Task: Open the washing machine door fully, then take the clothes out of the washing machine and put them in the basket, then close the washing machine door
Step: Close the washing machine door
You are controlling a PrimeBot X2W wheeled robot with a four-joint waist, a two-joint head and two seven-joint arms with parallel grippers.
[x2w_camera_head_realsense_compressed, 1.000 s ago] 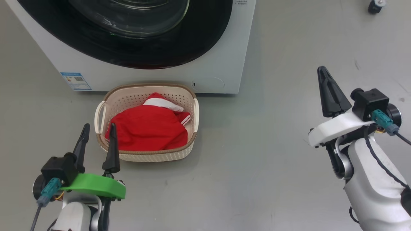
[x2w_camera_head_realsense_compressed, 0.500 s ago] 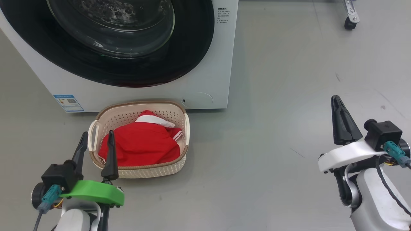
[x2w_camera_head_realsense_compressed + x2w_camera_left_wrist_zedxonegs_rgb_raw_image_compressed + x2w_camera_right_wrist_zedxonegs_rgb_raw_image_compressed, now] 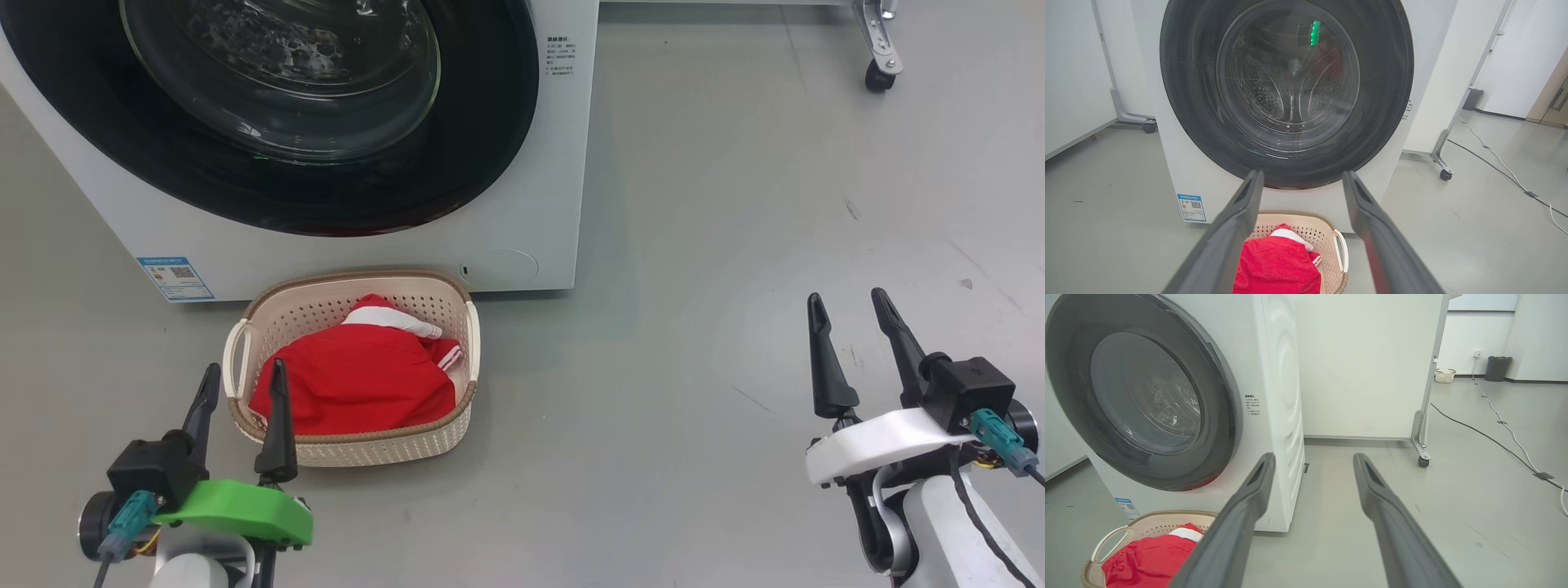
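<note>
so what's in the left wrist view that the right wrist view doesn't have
Left wrist view, not the right: the washing machine door head-on, with the perforated drum and a green glint behind its glass, and a caster off to the left.
Right wrist view, not the left: the washing machine at an angle, its ribbed side panel, a dark bin and a second small basket far back.
Both: the shut door, the blue label, the basket holding the clothes, a floor cable.

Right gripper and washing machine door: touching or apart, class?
Apart. In the head view, a wide stretch of grey floor separates the right gripper from the washing machine door.
</note>
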